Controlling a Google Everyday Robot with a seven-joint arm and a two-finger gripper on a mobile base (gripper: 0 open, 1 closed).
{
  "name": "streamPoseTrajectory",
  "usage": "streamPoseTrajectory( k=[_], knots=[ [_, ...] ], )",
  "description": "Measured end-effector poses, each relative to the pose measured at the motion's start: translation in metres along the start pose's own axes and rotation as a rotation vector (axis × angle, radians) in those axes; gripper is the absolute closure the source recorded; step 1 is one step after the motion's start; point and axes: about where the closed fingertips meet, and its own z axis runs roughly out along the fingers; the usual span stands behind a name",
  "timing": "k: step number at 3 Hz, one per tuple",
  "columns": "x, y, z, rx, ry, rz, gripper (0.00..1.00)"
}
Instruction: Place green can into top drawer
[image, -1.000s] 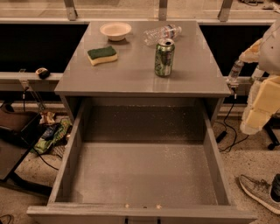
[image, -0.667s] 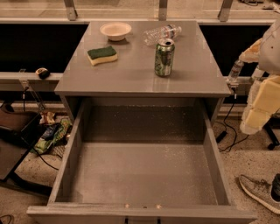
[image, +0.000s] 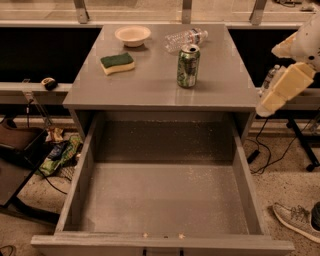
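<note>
Grey countertop (image: 150, 87) holds a sponge (image: 117, 63), bowl (image: 132, 35) and water bottle (image: 186, 38); cables lie on the speckled floor. Green can (image: 188, 65) stands upright, well left of the gripper (image: 286, 89), ungrasped. Top drawer (image: 88, 170) is pulled out, below-left of the gripper. Grasp and transfer both pending. Gripper spread wide.

The tool (image: 285, 86) hangs at the far right (cream, tilted down-left).
</note>
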Motion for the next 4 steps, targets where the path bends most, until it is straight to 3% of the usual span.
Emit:
streamPoseTrajectory(
  k=[1, 2, 4],
  knots=[
    [-0.012, -0.051, 0.021, 0.052, -0.138, 0.032, 0.0],
    [-0.021, -0.084, 0.055, 0.085, -0.308, 0.046, 0.0],
    [-0.024, -0.087, 0.072, 0.086, -0.332, 0.056, 0.0]
  ],
)
